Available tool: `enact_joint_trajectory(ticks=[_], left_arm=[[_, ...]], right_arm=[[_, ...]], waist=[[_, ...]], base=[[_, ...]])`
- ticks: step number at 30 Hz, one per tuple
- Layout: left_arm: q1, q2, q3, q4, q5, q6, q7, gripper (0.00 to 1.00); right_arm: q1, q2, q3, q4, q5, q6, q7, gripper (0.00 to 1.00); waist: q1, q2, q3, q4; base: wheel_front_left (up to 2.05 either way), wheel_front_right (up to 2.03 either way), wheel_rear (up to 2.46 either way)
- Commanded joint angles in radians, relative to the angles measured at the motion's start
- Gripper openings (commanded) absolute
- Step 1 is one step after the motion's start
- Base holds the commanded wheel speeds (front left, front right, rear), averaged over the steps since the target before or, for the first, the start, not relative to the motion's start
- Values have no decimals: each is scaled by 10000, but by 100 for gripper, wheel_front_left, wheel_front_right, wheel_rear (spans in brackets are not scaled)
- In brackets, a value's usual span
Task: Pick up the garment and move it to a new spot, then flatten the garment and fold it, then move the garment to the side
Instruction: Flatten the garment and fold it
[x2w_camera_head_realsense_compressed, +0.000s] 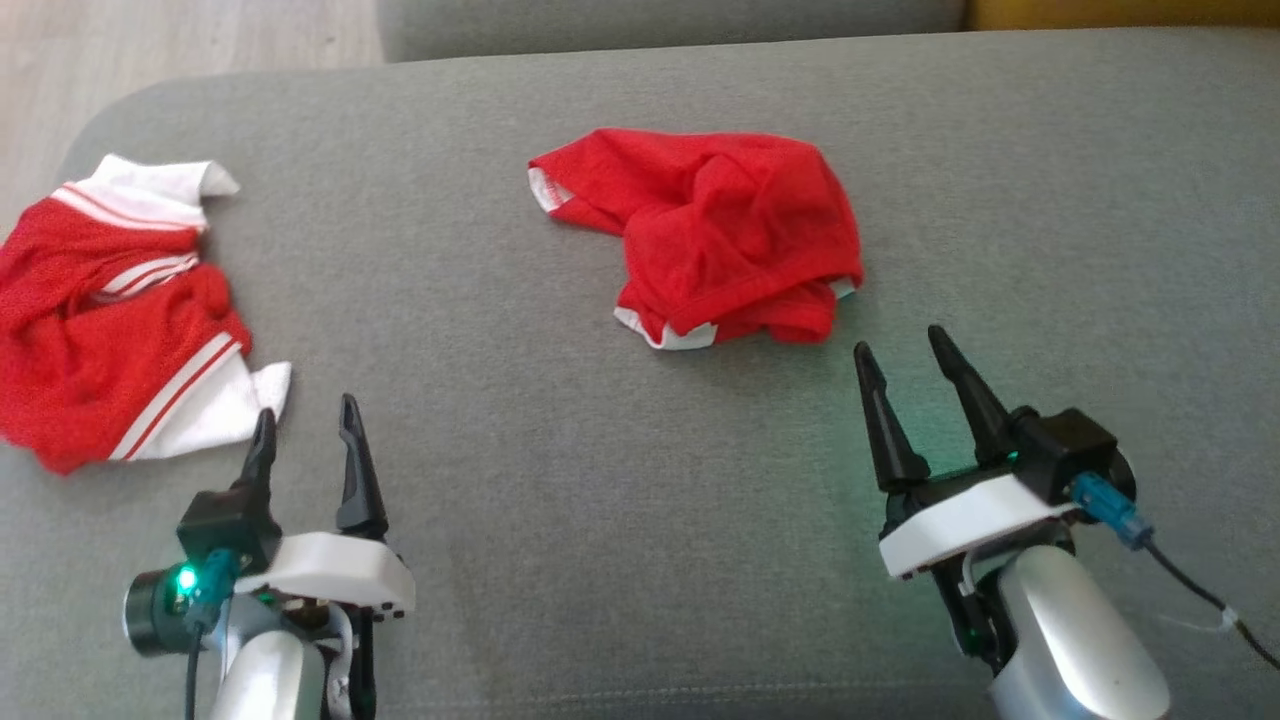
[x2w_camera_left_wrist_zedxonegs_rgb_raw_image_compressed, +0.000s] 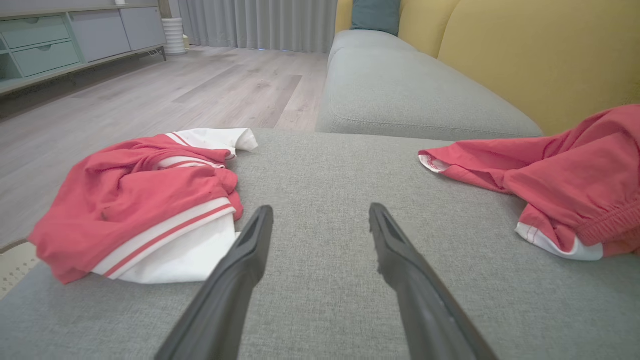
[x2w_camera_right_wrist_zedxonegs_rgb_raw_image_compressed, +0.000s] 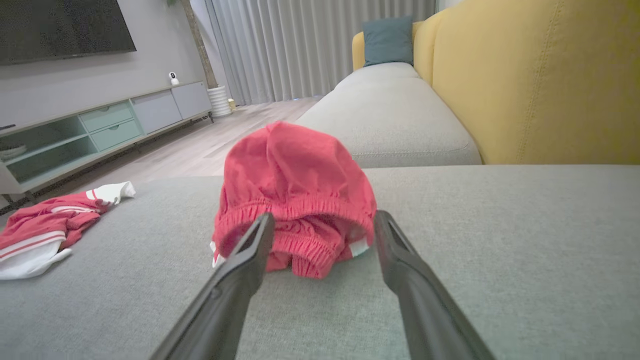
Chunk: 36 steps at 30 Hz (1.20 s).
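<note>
Head view: two red garments lie on the grey sofa seat (x2w_camera_head_realsense_compressed: 560, 480), the garment (x2w_camera_head_realsense_compressed: 110, 310) crumpled at its left edge just ahead of the left gripper (x2w_camera_head_realsense_compressed: 306, 408), a second red garment (x2w_camera_head_realsense_compressed: 720, 240) bunched mid-seat ahead of the right gripper (x2w_camera_head_realsense_compressed: 900, 341). Left wrist view: that gripper's two fingers stand apart and empty over bare seat, one garment on each side. Right wrist view: its two fingers, likewise spread and empty, frame the second red garment.
</note>
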Motion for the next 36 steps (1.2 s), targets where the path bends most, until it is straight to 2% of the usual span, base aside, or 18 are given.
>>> enact_joint_trajectory(ticks=[1, 21, 28, 36], left_arm=[[-152, 96, 203, -357, -81, -5, -59, 100], [-757, 95, -724, -560, -398, 117, -59, 100], [-916, 95, -856, -628, -589, 211, -59, 100], [-1100, 95, -905, -676, -618, 273, -59, 100]], right_arm=[[-188, 19, 283, -210, 52, -9, -109, 100], [-1591, -295, 1207, 1478, 122, -9, -109, 100], [-1851, -326, 944, 1741, 23, -9, -109, 100], [-2007, -320, 936, 1775, -91, -9, -109, 100]], waist=[[0, 0, 64, 165], [0, 0, 1256, 2371], [0, 0, 1584, 2715], [0, 0, 1800, 2722]], base=[[0, 0, 0], [0, 0, 0], [0, 0, 0], [0, 0, 0]])
